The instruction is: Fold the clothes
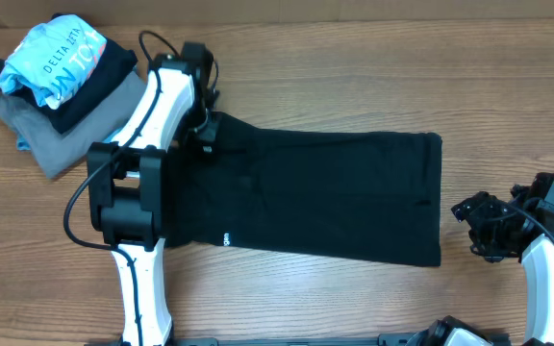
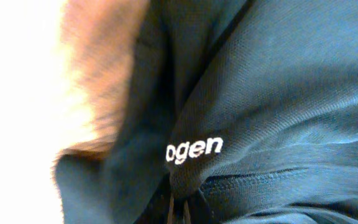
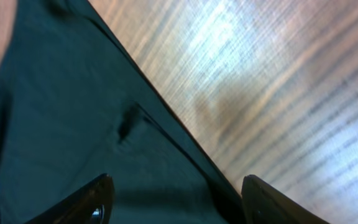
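Cloth, black and soft, with a fine knit weave and a dull sheen: the clothes (image 1: 335, 197), one large garment, spread as a long rough rectangle across the middle of the overhead frame on the worktop (image 1: 354, 67). Mostly flat, with a few shallow wrinkles and a straight edge at the right end. Tiny white logo text (image 1: 226, 238) near the lower edge, left of centre, too small to read from above. White letters (image 2: 194, 150) in the left wrist view spell "ogen", with anything before them lost in a fold and a stitched hem just below. Pale wood-grain surface underneath, streaked with glare in the right wrist view.

Left hand (image 1: 203, 130) at the garment's upper left corner, closed on the clothes, fabric bunched and puckered at the pinch. Fingertips barely visible at the bottom edge of the left wrist view; left part of that view washed out white.

Right hand (image 1: 467, 229) just off the garment's right end, fingers (image 3: 98, 200) spread wide, holding nothing. Only dark glossy tips in view, cut off by the frame's bottom edge.

Upper left corner: stack of folded garments, light-blue printed shirt (image 1: 51, 53) on top, grey fabric (image 1: 61, 135) at the bottom.
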